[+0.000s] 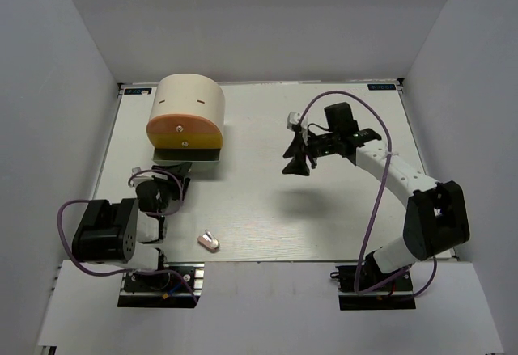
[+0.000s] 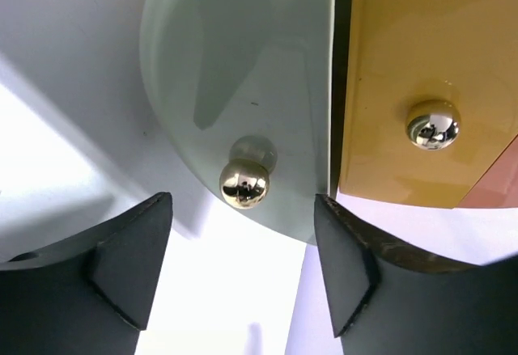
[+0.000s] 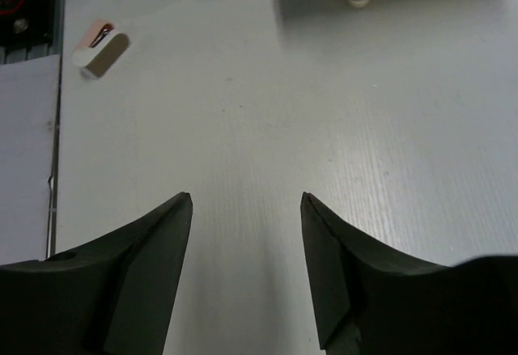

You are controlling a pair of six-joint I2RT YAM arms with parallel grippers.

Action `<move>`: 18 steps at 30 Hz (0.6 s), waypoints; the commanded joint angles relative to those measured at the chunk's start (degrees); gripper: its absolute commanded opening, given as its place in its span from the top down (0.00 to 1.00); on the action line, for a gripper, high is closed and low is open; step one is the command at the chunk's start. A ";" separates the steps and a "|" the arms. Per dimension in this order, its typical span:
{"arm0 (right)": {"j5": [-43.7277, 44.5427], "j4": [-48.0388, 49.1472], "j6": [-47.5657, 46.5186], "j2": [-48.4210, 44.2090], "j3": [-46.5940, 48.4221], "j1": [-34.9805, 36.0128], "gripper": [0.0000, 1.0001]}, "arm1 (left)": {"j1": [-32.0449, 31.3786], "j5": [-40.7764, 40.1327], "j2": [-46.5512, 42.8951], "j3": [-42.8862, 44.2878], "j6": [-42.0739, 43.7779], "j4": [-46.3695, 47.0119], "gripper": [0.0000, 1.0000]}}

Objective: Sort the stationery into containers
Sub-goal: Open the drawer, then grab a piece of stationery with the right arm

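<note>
- Pink-white mini stapler lies on the table [image 1: 267, 209] by the near edge, left of middle.
- Beyond it the left claw [image 1: 168, 174] is spread apart, empty, a shiny knob [image 2: 244, 183] between its tips, beside the yellow drawer [image 2: 405, 88].
- Over mid-table the right claw [image 1: 296, 163] hangs, spread apart, holding nothing.
- Cream box [image 1: 188, 112] stands towards the far left corner.
</note>
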 commanded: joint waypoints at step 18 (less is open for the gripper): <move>16.45 1.42 1.45 3.84 -0.81 33.35 0.89 | -0.24 -3.27 -42.29 17.07 31.97 -81.33 0.14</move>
